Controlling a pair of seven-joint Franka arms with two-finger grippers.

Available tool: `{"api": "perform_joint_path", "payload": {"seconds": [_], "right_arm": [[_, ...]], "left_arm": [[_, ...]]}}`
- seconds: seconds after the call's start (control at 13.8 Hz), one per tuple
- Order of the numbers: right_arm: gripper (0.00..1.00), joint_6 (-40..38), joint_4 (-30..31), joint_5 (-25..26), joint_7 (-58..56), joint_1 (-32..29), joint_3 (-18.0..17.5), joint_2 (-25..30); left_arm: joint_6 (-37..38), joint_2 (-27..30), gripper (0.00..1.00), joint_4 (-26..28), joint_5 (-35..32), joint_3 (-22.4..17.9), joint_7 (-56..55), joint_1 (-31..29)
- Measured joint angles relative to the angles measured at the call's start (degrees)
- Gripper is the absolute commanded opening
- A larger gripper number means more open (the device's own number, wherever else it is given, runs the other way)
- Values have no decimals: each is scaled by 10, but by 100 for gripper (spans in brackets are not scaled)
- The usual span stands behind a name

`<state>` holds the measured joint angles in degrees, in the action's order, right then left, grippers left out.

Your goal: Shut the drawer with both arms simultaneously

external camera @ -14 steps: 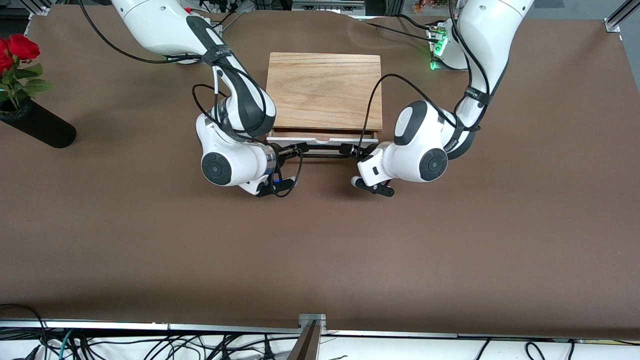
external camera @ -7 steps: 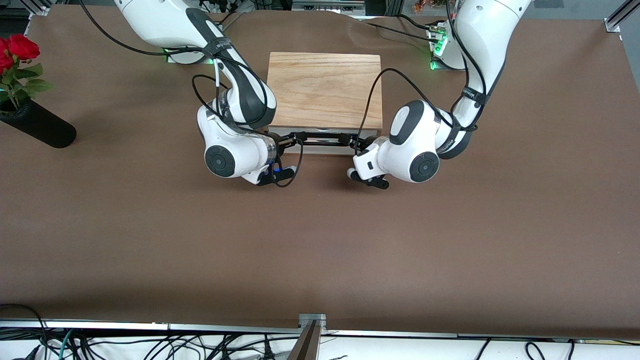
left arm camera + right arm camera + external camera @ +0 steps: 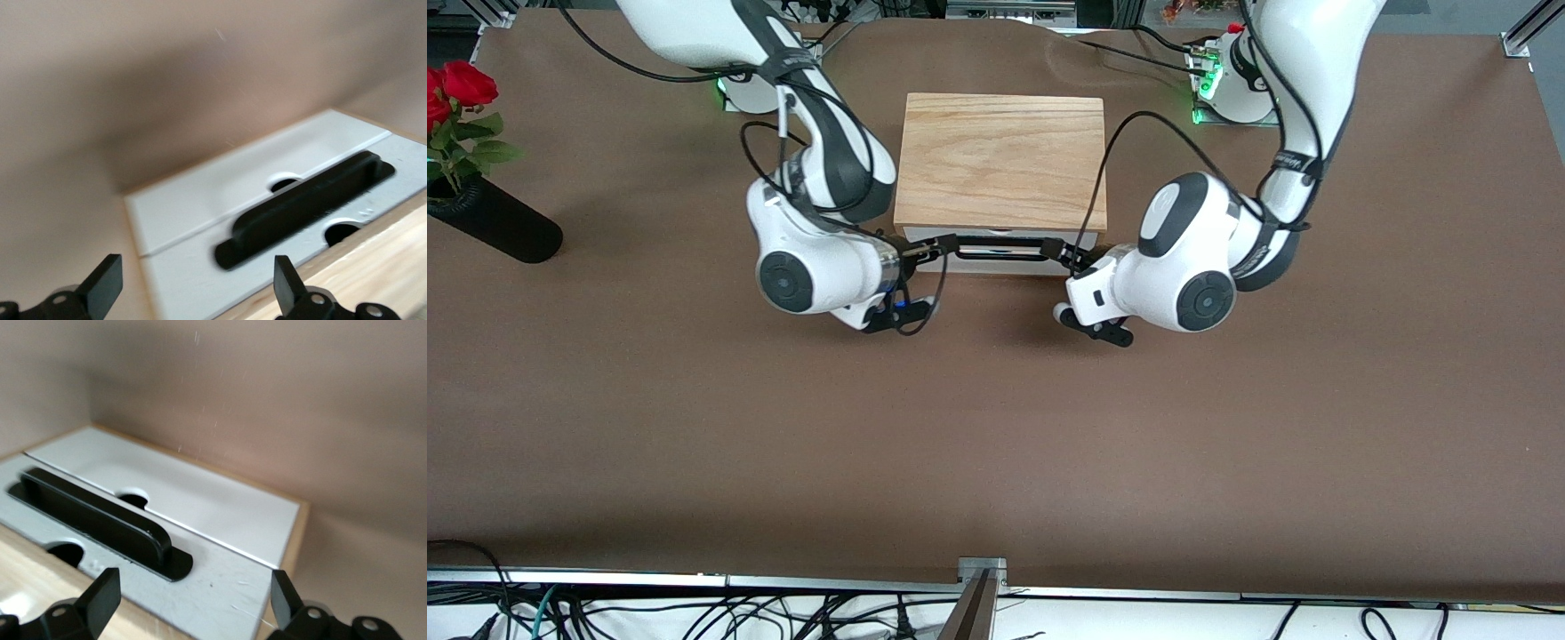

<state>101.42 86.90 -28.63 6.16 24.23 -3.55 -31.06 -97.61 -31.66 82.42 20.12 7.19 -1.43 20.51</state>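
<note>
Even bright light, soft shadows, wrist views blurred

From high up across the table (image 3: pixel 996 427) we look down at both arms, whose bases stand along the top. Each wrist camera sits very close to the drawer (image 3: pixel 220 200) (image 3: pixel 220 500), looking past its own fingertips at the white front and black handle (image 3: pixel 303 207) (image 3: pixel 100 517). All three views share that drawer front (image 3: pixel 996 258).

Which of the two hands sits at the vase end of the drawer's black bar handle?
The right hand: it is at the end of the long thin black bar handle toward the black vase of red roses. The left hand is at the other end.
</note>
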Motion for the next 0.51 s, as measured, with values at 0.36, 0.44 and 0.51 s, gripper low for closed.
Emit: {"api": "perform_joint_path", "payload": {"seconds": [0.36, 0.44, 0.51], "right_arm": [[100, -19, -55, 17, -7, -14, 92, 30], [100, -24, -56, 29, -8, -15, 107, 40], [100, -35, -56, 46, -9, -15, 120, 52]], "left_arm": [[30, 72, 100, -60, -211, -7, -2, -29], [44, 88, 100, -61, -216, -8, -2, -50], [64, 105, 100, -61, -217, -9, -2, -78]]}}
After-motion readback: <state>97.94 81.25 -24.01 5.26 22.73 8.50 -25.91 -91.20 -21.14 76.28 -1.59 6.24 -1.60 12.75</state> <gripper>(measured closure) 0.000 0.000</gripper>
